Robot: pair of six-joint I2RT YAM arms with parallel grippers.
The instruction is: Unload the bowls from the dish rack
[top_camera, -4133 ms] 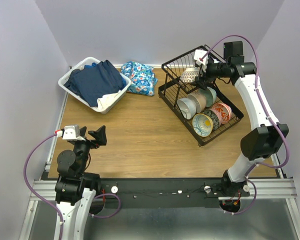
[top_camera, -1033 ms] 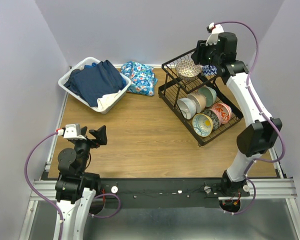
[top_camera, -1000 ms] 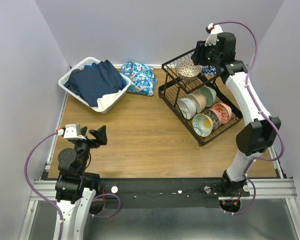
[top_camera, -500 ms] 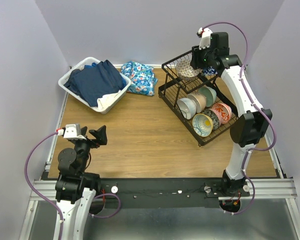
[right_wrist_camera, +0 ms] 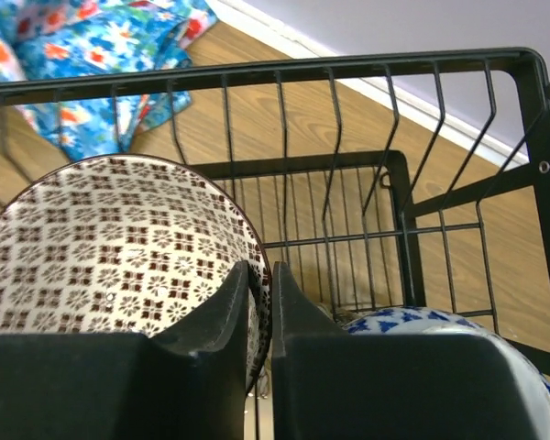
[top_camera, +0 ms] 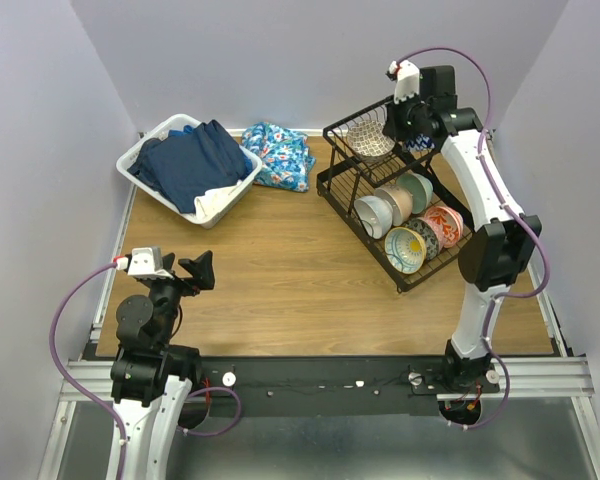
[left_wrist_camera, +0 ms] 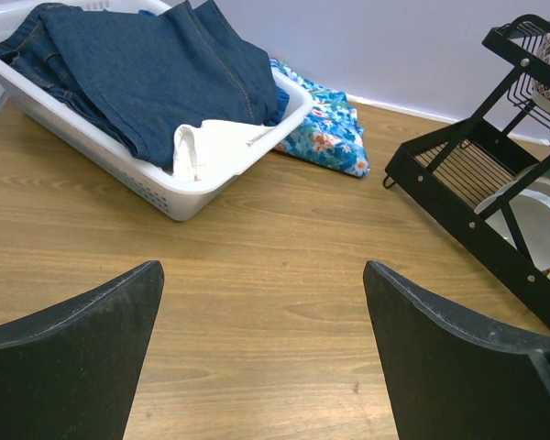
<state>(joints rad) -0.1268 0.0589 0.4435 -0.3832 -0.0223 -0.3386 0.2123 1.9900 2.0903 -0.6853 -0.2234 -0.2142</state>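
My right claw (right_wrist_camera: 258,275) sits inside the dish rack (right_wrist_camera: 348,64) upper tier. Wire wall blocks ahead; the pinched beige patterned bowl (right_wrist_camera: 110,238) fills my left, the blue-white bowl (right_wrist_camera: 412,323) my right. My left claw (left_wrist_camera: 261,266): bare table (left_wrist_camera: 257,229) ahead, between laundry basket (left_wrist_camera: 147,183) and rack.

A robot lab cell is suggested. The table (top_camera: 280,270) is boxed in by bare walls (top_camera: 50,120), and a metal frame (top_camera: 540,366) is fixed along its edge.

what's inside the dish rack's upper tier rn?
A brown-patterned bowl, rim pinched by the right end effector, and a blue-white bowl beside it. The end effector hides most of the blue-white bowl and the dish rack floor beneath.
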